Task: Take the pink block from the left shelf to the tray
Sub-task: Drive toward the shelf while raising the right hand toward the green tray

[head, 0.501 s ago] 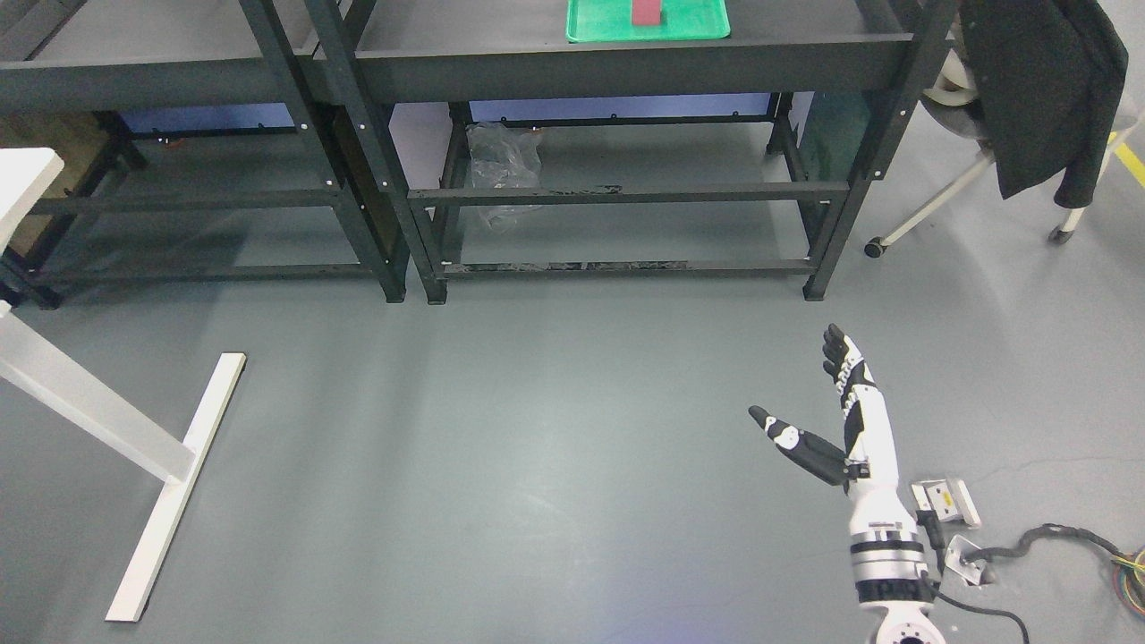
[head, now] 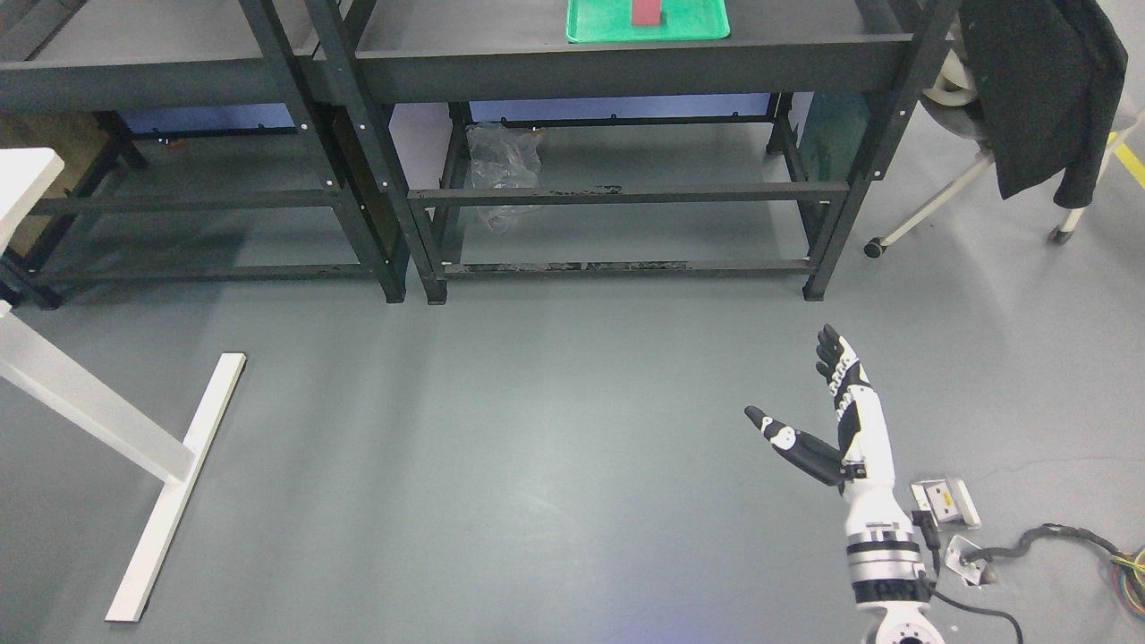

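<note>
Right hand [head: 836, 420] over the floor, fingers spread, holding nothing. Pink block [head: 645, 12] in green tray [head: 698, 29] on shelf.

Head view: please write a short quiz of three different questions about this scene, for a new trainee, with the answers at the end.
1. True or false: the right hand holds the pink block.
2. Multiple choice: where does the pink block sit? A) on the floor; B) in the green tray on the right-hand shelf unit; C) on the white table.
3. Fill the gap: a black jacket hangs on the ____ at the upper right.

Key
1. False: the fingers are spread and hold nothing, low over the floor.
2. B.
3. Chair.
</note>
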`<state>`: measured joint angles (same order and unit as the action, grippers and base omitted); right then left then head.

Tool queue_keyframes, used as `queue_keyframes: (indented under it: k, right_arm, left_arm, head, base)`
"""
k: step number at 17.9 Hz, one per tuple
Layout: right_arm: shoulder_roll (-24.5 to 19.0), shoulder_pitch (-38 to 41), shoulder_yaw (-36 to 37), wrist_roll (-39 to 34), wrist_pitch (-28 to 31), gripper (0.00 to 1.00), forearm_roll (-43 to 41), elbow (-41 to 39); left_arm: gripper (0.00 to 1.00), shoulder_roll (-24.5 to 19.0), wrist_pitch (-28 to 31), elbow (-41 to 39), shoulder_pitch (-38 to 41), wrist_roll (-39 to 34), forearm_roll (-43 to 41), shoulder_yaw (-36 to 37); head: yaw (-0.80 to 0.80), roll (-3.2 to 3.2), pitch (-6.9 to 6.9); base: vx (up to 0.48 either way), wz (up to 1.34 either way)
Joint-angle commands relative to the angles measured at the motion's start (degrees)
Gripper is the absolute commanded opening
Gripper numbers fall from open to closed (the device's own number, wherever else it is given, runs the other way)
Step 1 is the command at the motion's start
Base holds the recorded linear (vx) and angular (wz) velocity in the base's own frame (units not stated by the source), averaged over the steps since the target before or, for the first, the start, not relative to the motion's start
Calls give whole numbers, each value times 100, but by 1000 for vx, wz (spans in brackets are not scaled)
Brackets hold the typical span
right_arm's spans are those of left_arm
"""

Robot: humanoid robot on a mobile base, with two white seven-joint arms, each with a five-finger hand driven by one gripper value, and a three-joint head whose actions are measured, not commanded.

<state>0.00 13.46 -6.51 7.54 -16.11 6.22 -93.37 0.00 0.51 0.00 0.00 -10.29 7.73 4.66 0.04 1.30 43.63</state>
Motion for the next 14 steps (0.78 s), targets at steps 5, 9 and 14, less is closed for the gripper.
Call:
queue_keyframes:
  k: [5, 9, 14]
  right_arm:
    - [100, -10, 35, 64, -349, 100, -253, 3]
    - [100, -1, 132, 248, -454, 100, -157, 3]
    - [100, -37, 281, 310, -515, 99, 774, -6]
  left_arm:
    - [100, -100, 2, -100, -167, 1, 0, 0]
    - [100, -100, 2, -100, -167, 1, 0, 0]
    - [100, -100, 2, -100, -176, 1, 0, 0]
  head:
    - [0, 0, 0]
    - [0, 0, 0]
    - [0, 0, 0]
  base:
    - [0, 0]
    - [0, 0]
    - [77, 54]
